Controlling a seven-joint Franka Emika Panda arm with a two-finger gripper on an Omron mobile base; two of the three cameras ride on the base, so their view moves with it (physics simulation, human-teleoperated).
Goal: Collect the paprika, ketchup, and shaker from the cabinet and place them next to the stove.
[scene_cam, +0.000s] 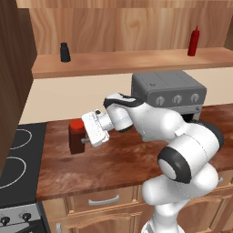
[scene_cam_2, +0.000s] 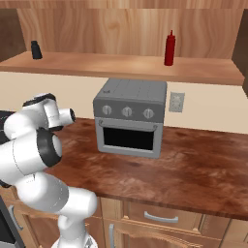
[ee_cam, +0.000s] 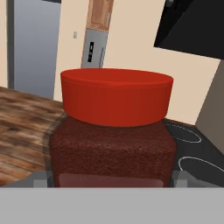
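Near the stove [scene_cam: 13,159], the paprika [scene_cam: 76,136] is held between the gripper [scene_cam: 86,139] fingers.

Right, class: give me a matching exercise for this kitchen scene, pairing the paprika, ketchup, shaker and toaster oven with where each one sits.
Things:
1. paprika
2. ketchup
3. shaker
4. toaster oven

Places:
A. left part of the cabinet shelf
B. on the counter against the wall
C. above the counter next to the stove, in the gripper
D. right part of the cabinet shelf

Pairs: 1-C, 2-D, 3-A, 4-B

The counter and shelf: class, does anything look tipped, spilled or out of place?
Nothing stands out. The paprika is held upright above the counter by the stove; ketchup and shaker stand upright on the cabinet shelf.
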